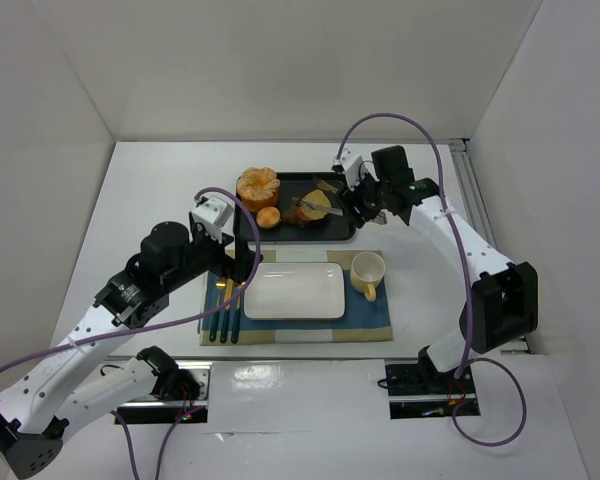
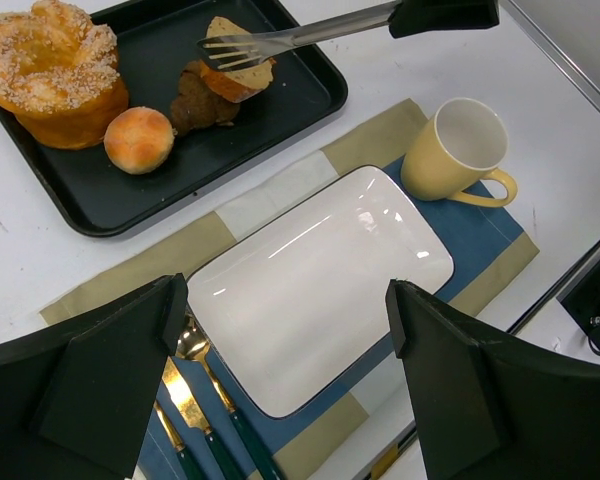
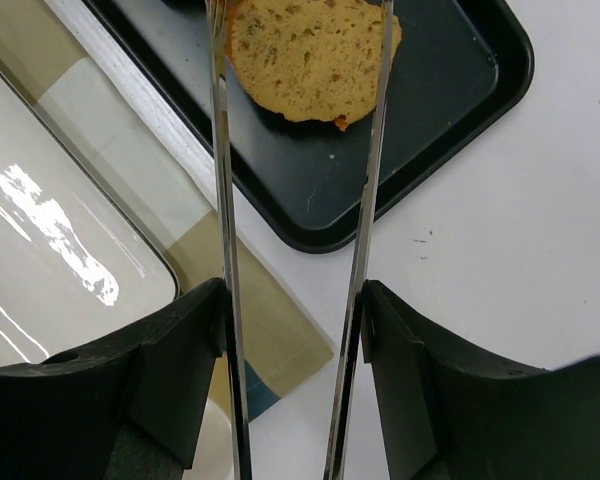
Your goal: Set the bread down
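Right pincer [image 3: 292,300] clasps tongs [image 3: 220,180]; wrist view shows them straddling bread [image 3: 310,55]; left pincer [image 2: 287,300] spread.

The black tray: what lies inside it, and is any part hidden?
Inside the black tray lie a large sugared bun, a small round roll, a dark pastry and a bread slice. The tongs cover part of the slice; the slice hides part of the pastry.
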You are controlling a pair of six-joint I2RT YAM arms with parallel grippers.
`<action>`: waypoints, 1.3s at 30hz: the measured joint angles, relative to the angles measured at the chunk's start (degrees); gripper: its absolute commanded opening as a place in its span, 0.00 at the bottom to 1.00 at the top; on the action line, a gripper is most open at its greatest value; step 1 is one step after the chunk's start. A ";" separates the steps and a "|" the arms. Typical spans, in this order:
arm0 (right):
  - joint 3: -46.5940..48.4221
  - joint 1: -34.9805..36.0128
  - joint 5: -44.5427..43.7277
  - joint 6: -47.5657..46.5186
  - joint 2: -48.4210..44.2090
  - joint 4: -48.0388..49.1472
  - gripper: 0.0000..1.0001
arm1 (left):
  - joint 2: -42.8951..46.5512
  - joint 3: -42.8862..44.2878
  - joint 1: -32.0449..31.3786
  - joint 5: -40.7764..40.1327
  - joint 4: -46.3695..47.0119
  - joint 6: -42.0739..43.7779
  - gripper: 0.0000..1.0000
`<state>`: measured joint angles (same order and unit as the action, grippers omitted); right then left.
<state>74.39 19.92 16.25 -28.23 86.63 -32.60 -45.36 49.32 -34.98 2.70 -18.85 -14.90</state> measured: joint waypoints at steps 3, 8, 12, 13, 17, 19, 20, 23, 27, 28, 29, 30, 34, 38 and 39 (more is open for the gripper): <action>-0.50 0.63 -0.55 -0.02 0.02 0.31 0.66 | -0.04 0.00 0.00 -0.04 0.00 -0.02 1.00; -2.69 2.49 -1.42 -0.15 0.02 0.61 0.66 | -0.04 0.00 0.00 -0.04 0.00 -0.02 1.00; -4.83 5.07 -3.69 -0.20 0.31 1.09 0.66 | -0.04 0.00 0.00 -0.04 0.00 -0.02 1.00; -5.40 5.68 -4.59 -0.20 0.35 1.57 0.64 | -0.04 0.00 0.00 -0.07 0.00 0.00 1.00; -7.45 7.82 -8.87 -0.42 0.42 3.63 0.53 | -0.04 0.00 0.00 -0.07 0.00 0.00 1.00; -8.57 8.50 -10.95 -0.83 0.42 4.52 0.41 | -0.04 0.00 0.00 -0.07 0.00 -0.02 1.00; -9.01 8.66 -11.69 -1.03 0.42 4.90 0.37 | -0.04 0.00 0.00 -0.07 0.00 0.00 1.00; -9.92 8.76 -13.60 -1.42 0.37 6.23 0.23 | -0.04 0.00 0.00 -0.07 0.00 -0.02 1.00; -10.25 9.09 -14.60 -1.77 -0.39 6.80 0.20 | -0.04 0.00 0.00 -0.07 0.00 0.00 1.00; -10.27 9.09 -14.62 -1.92 -0.85 6.84 0.20 | -0.11 0.00 0.00 -0.07 0.00 -0.02 1.00; -10.34 9.11 -14.60 -2.16 -1.57 6.86 0.20 | -0.17 0.00 0.00 -0.07 0.04 0.00 1.00; -10.38 9.11 -14.43 -2.43 -2.40 6.82 0.20 | -0.33 0.00 0.00 -0.07 0.00 -0.02 1.00; -11.91 9.18 -12.74 -3.85 -8.28 6.32 0.20 | -0.63 -0.17 0.00 -0.35 0.02 0.00 1.00; -12.76 9.01 -9.44 -5.90 -14.73 5.90 0.20 | -0.63 -0.37 0.00 -0.57 -0.02 0.00 1.00; -13.09 8.90 -8.22 -6.67 -16.41 5.55 0.20 | -0.63 -0.37 0.00 -0.74 0.00 0.00 1.00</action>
<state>61.30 28.82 8.03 -34.89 70.22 -27.05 -46.00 48.95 -34.98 1.96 -18.85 -14.90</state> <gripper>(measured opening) 0.382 1.000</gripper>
